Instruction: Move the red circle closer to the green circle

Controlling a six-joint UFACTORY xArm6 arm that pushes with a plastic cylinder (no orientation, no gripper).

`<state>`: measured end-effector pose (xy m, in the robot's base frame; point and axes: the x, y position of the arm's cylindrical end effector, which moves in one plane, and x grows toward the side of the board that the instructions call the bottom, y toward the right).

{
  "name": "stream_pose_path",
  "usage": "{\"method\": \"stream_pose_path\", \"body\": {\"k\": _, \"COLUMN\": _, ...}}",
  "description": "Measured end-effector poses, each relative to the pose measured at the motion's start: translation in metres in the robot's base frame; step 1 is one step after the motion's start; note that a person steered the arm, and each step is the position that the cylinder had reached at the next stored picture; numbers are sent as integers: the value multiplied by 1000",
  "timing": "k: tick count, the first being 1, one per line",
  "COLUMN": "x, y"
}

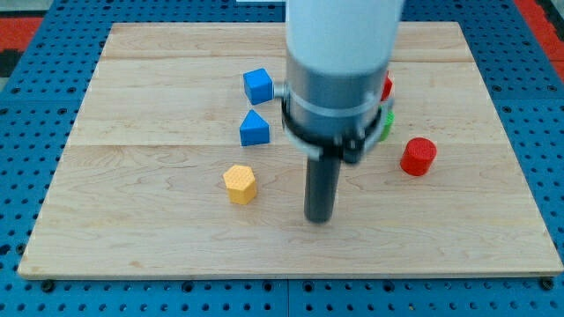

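Observation:
The red circle (418,157) lies on the wooden board at the view's right. A green block (386,123) sits just up and left of it, mostly hidden behind the arm, so its shape cannot be made out. My tip (318,218) rests on the board, well left of and below the red circle, and right of the yellow hexagon (240,184).
A blue cube (258,85) and a blue triangular block (254,129) lie left of the arm. Another red block (387,86) peeks out behind the arm at the upper right. The board's edge (282,275) runs along the view's bottom.

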<state>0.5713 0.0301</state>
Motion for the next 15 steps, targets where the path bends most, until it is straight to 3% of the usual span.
{"method": "stream_pose_path", "body": {"k": 1, "x": 4, "y": -96}}
{"method": "stream_pose_path", "body": {"k": 2, "x": -25, "y": -164}}
{"method": "stream_pose_path", "body": {"k": 4, "x": -43, "y": -80}}
{"method": "stream_pose_path", "body": {"k": 5, "x": -34, "y": -74}}
{"method": "stream_pose_path", "body": {"k": 6, "x": 0, "y": -31}}
{"method": "stream_pose_path", "body": {"k": 7, "x": 2, "y": 56}}
{"method": "stream_pose_path", "body": {"k": 8, "x": 2, "y": 96}}
{"method": "stream_pose_path", "body": {"k": 9, "x": 2, "y": 97}}
{"method": "stream_pose_path", "body": {"k": 11, "x": -55, "y": 182}}
{"method": "stream_pose_path", "body": {"k": 12, "x": -82, "y": 161}}
{"method": "stream_pose_path", "body": {"k": 13, "x": -82, "y": 157}}
{"method": "stream_pose_path", "body": {"k": 14, "x": -84, "y": 187}}
{"method": "stream_pose_path", "body": {"k": 15, "x": -113, "y": 188}}
